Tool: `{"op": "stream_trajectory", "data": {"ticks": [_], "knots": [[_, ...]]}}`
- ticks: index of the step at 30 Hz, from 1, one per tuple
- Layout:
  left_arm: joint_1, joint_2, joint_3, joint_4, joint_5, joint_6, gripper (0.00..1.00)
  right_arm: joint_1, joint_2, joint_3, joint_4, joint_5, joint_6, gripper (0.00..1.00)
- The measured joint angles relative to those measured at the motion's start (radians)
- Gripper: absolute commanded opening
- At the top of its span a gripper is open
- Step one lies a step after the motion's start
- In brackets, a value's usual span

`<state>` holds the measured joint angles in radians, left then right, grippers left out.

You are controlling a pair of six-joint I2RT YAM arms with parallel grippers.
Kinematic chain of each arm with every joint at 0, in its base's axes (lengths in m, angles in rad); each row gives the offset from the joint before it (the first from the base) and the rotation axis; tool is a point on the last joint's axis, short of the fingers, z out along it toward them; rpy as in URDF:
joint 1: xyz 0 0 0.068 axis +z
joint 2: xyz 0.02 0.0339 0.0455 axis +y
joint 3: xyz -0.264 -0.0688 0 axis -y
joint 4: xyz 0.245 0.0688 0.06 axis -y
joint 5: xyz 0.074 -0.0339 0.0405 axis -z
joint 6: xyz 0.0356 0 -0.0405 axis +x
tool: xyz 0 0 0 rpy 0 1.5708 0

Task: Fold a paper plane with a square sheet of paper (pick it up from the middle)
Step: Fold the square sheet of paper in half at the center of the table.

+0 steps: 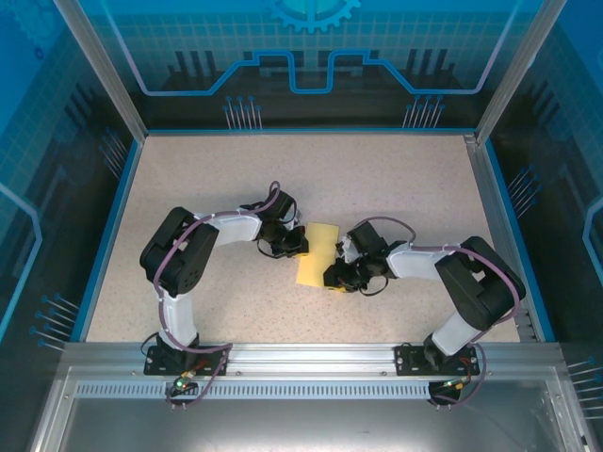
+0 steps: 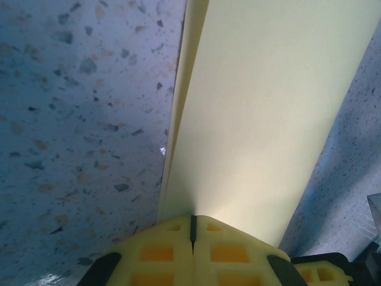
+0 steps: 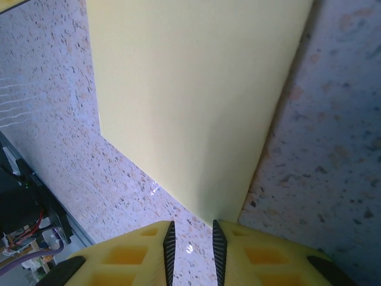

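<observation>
Closest to the left wrist camera, the left fingers were pressed fully together, and the square sheet of paper ran straight out of the seam between them, so they appeared to be pinching its edge. Close to the right wrist camera, the right fingers stood a narrow slit apart with bare counter showing through the gap. A corner of the sheet ended right at one fingertip, and nothing seemed to be gripped.

From above, the sheet lay near the middle of the counter. The left fingers were at its left edge and the right fingers at its near right corner.

As for progress, the paper looked like a narrow rectangle rather than a square, so a first fold down the middle was probably made. No pointed nose or wings were visible, so most of the folding was left to do.

The top view alone gave the sheet's outline and showed the arms meeting it from opposite sides. The left wrist view showed a doubled edge along the sheet's left side, two layers slightly parted, which the top view was too coarse to reveal. The right wrist view alone made clear the slit between those fingers.
</observation>
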<state>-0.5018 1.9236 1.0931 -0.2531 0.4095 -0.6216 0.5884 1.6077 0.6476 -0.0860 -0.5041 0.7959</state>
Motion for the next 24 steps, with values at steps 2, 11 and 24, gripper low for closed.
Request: {"op": "stream_trajectory", "data": {"ticks": [2, 11, 24], "knots": [[0.000, -0.001, 0.000, 0.000, 0.000, 0.000, 0.00, 0.000, -0.023, 0.006, -0.037, 0.020, -0.010, 0.32], [0.000, -0.091, -0.018, -0.039, -0.005, -0.018, 0.39, -0.068, -0.093, 0.156, -0.148, 0.165, -0.056, 0.35], [0.054, -0.181, -0.072, -0.029, -0.008, -0.034, 0.52, -0.072, 0.084, 0.249, -0.138, 0.176, -0.058, 0.33]]}}
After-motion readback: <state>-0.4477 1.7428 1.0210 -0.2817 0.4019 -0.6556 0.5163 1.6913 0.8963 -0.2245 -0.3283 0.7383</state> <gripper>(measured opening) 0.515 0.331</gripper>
